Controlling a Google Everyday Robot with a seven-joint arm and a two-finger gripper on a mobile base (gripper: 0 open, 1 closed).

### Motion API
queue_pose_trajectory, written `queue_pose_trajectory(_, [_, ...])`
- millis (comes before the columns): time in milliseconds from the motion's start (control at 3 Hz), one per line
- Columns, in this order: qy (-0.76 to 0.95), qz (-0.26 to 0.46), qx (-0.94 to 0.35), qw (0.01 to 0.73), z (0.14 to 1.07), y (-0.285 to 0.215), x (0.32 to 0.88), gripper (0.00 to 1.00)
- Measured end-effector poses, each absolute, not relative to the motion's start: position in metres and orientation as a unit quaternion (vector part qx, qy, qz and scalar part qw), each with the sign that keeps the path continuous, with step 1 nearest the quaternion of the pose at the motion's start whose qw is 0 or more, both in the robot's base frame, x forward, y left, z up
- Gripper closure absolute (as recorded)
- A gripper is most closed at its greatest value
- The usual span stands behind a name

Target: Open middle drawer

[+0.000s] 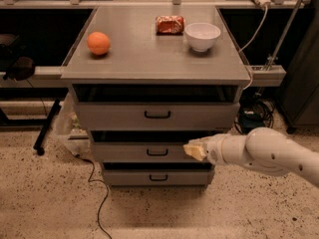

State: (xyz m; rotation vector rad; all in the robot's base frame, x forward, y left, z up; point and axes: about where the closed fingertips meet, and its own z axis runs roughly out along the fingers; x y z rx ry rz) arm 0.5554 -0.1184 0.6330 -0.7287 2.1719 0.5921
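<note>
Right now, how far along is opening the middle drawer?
Done: the gripper is at the height of the middle drawer, in front of its face, just right of the black handle. In hand: lining up on that handle; it is not on it yet. Left: take the handle and pull; the drawer does not look pulled out.

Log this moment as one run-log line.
task: open middle drawer | pincer: at drawer front, right of black handle | grasp: not yet on handle
</note>
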Motion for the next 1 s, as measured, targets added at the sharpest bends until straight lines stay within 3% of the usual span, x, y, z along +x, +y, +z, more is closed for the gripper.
queue_pose_trajectory(333, [0.85,0.23,-0.281,0.38,0.6298,-0.1191,0.5576,0.89])
queue_pose_trajectory(667, [0.85,0.23,-0.281,0.38,0.6298,-0.1191,0.5576,1.0])
queue_pose_trajectory(1000, [0.85,0.231,-0.281,0.38,0.6297,-0.1191,0.5577,1.0])
